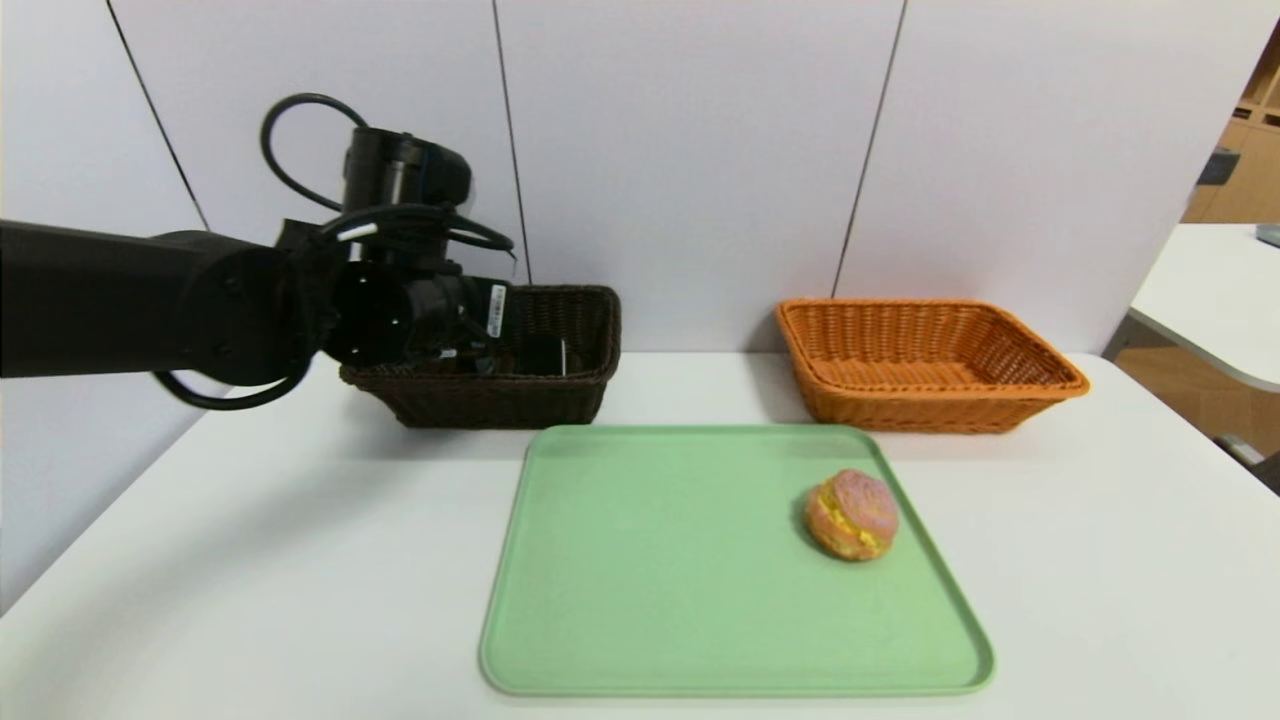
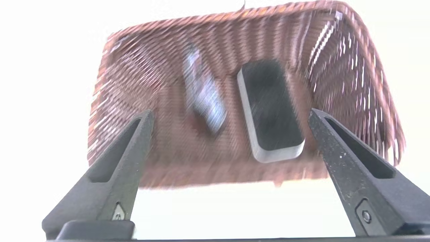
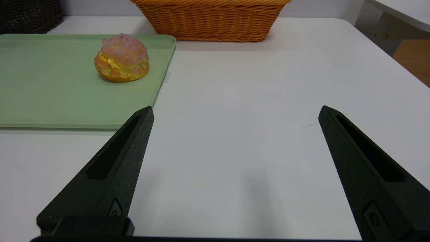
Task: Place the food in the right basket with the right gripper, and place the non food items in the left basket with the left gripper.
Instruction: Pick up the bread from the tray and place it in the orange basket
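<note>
Nearest, the right claw (image 3: pixel 237 112) hovers over the smooth white surface (image 1: pixel 1080 600), its tapered black fingers, each with a long slot, spread wide around nothing. Beyond lies a matte pale-green tray (image 1: pixel 680 580), rectangular with rounded corners and a thin raised rim. On it, toward its right side, sits the small round bun (image 1: pixel 853 515), its pinkish top crackled, yellow filling showing round its middle. Past the tray stand two flared, woven wicker baskets. The dark brown one (image 1: pixel 500 403), on the left, holds a black oblong bar with a smooth white base (image 2: pixel 272 111) and, beside it, a slim, shiny, bluish-silver item (image 2: pixel 205 90), blurred. The left claw (image 2: pixel 231 114) is above this basket, its slotted fingers wide apart and empty. On the right is the orange basket (image 1: pixel 925 412), with a thick rolled rim, near the tray's far edge. Smooth white panels (image 1: pixel 690 150) rise behind both.
</note>
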